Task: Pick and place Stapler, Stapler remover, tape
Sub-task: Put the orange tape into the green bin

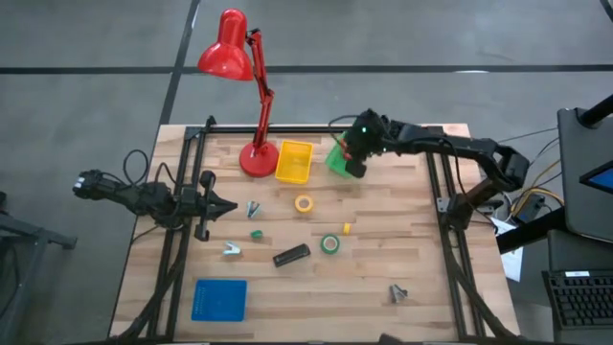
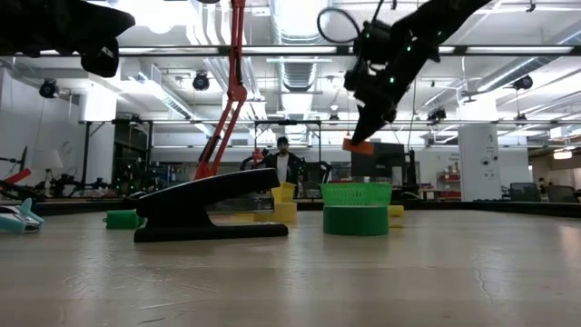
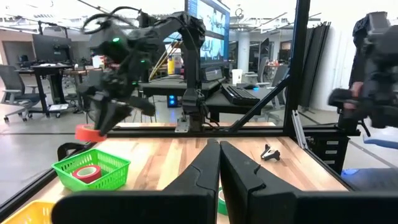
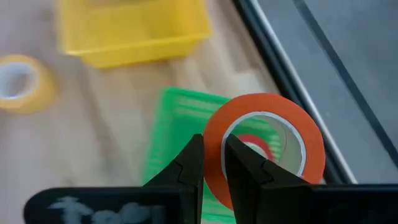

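Observation:
My right gripper (image 4: 214,160) hangs over the green basket (image 1: 337,159) at the table's far edge, shut on an orange tape roll (image 4: 264,149). Another red roll (image 3: 87,173) lies inside the basket. The black stapler (image 1: 291,255) lies flat on the table near the middle, with a green tape roll (image 1: 329,243) beside it and a yellow tape roll (image 1: 304,203) farther off. Staple removers lie at the left (image 1: 233,249) and near the front right (image 1: 397,292). My left gripper (image 1: 228,204) waits shut at the table's left, touching nothing. My right gripper pinches the orange tape roll by its wall (image 4: 212,140), one finger (image 4: 242,165) over the roll's hole and the other (image 4: 189,162) outside. The fingers point down from above. The roll is lifted clear and hangs above the green basket (image 2: 356,193).
A yellow tray (image 1: 294,161) and a red desk lamp's base (image 1: 257,158) stand left of the basket. A blue tray (image 1: 219,299) sits at the near left. A third remover (image 1: 253,208) and small green (image 1: 256,233) and yellow (image 1: 347,228) bits lie mid-table. Black frame rails run along both sides.

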{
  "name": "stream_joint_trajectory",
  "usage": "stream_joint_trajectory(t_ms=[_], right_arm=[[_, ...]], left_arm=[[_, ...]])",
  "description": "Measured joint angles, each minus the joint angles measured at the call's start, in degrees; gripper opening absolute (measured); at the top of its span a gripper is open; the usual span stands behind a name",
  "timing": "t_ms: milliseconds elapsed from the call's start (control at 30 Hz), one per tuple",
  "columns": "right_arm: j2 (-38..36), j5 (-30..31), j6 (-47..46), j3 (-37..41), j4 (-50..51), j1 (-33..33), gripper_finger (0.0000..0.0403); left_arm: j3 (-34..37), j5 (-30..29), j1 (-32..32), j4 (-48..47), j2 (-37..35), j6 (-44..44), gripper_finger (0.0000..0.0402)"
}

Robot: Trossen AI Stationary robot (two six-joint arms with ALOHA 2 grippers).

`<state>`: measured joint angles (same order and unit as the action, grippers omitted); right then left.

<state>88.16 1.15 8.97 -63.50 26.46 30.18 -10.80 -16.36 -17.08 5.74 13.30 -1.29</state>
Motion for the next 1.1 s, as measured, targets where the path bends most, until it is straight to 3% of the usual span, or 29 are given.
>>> stream_joint_trajectory(t_ms=[167,433,1100], right_arm=[[4.47,-1.69,0.11,-1.1,-0.26,4.77,0.0044],[11.21,-2.6,1.38,-2.08,0.34,7.14,0.0044],[14.63,-3.18,0.92,-2.02,-1.83,7.23,0.0051]], left_arm=[[0.01,0.0,0.01,-0.31,0.02,0.01,0.0014],[0.01,0.0,0.0,-0.29,0.02,0.01,0.0014],[0.0,0.0,0.01,-0.35,0.02,0.0,0.0014]])
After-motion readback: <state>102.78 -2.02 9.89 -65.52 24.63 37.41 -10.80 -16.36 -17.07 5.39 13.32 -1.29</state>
